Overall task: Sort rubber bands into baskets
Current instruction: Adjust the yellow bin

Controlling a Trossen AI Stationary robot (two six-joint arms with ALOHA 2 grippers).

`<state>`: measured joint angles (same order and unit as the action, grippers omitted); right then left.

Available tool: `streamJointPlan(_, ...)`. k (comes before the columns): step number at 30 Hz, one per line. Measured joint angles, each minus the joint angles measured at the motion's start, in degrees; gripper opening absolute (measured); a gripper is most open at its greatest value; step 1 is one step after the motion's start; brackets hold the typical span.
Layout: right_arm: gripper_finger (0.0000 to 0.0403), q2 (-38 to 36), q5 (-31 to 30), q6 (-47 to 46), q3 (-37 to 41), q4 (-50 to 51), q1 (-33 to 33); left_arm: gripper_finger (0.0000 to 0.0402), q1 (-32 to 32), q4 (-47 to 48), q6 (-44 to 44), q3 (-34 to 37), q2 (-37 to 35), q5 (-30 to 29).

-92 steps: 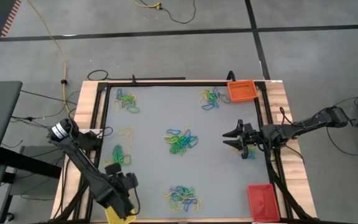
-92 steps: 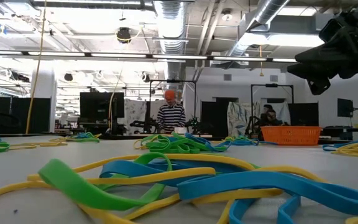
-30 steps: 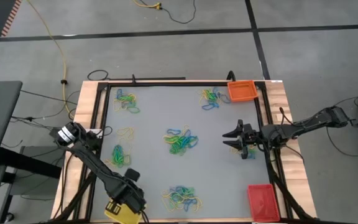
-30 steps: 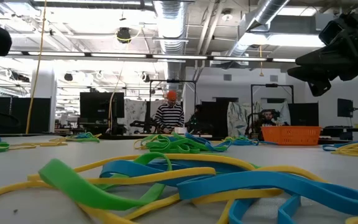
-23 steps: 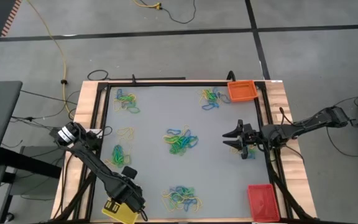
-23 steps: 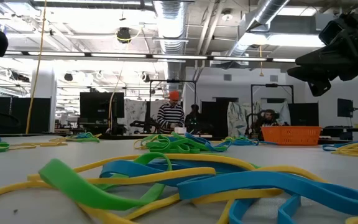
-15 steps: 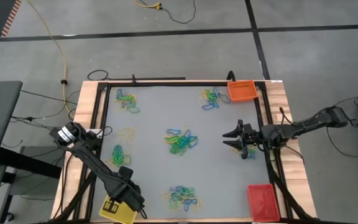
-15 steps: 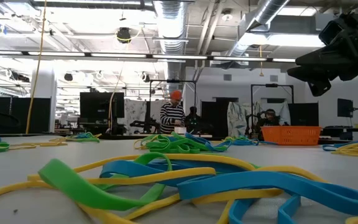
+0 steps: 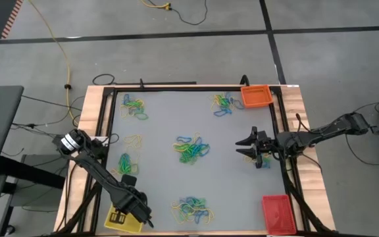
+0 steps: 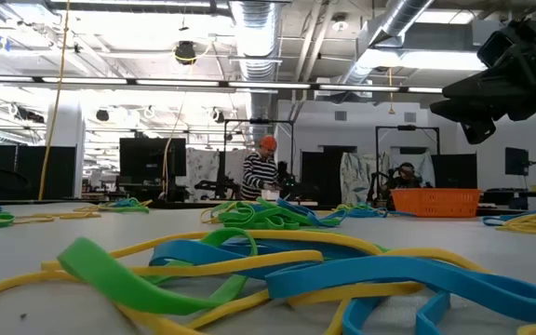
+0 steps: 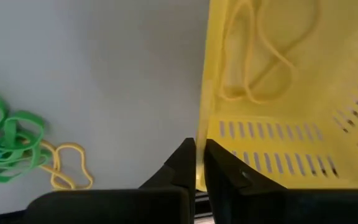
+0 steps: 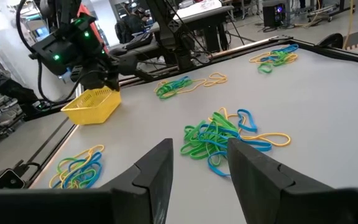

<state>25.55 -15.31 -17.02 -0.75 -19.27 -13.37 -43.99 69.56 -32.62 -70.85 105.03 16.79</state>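
Behind the counter (image 9: pixel 170 125) there is a big workshop hall with bright ceiling lamps, dark screens and a person in a striped top standing far back; the grey counter itself carries several small heaps of rubber bands (image 9: pixel 191 149). The left hand (image 9: pixel 137 212) is at the near left corner, and its fingers are pressed together on the wall of the yellow basket (image 9: pixel 122 219), which in the right wrist view hangs tilted, with one side up. Compared with a few seconds ago the left arm has swung and the basket has turned and moved a little, so I think the robot is putting this basket in a better place, not sorting yet. Inside the basket, just past the fingers, at least one yellow band (image 11: pixel 253 50) already lies. A green and yellow heap is near this hand, on the counter beside the basket. The right hand (image 9: pixel 248 149) hovers over the right side with its fingers apart and holds nothing; it has not moved. The orange basket (image 9: pixel 256 96) is far beyond it, the red basket (image 9: pixel 276 212) nearer. I can read no brand, label or writing anywhere.
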Motion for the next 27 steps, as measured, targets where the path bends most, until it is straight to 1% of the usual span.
streamJointPlan(9,0.0179,0.01,0.00,0.00,0.00,0.01,0.00,0.0016,-0.26,-6.21,-3.67,2.74,-0.07,-1.80)
streamJointPlan(13,0.0179,0.01,0.00,0.00,0.00,0.02,0.00,0.0016,-0.32,-6.19,-5.07,2.75,-0.07,-2.01)
streamJointPlan(19,0.0179,0.02,0.00,0.00,0.00,0.04,0.00,0.0018,-0.34,-4.23,-7.68,2.02,-1.13,-0.57)
streamJointPlan(23,0.0179,0.02,0.00,0.00,0.00,0.04,0.00,0.0032,-0.41,-3.15,-9.46,0.79,-2.84,-2.69)
streamJointPlan(27,0.0179,0.01,0.00,0.00,0.00,0.05,0.00,0.0053,-0.61,-0.85,-11.37,0.45,-3.87,-2.70)
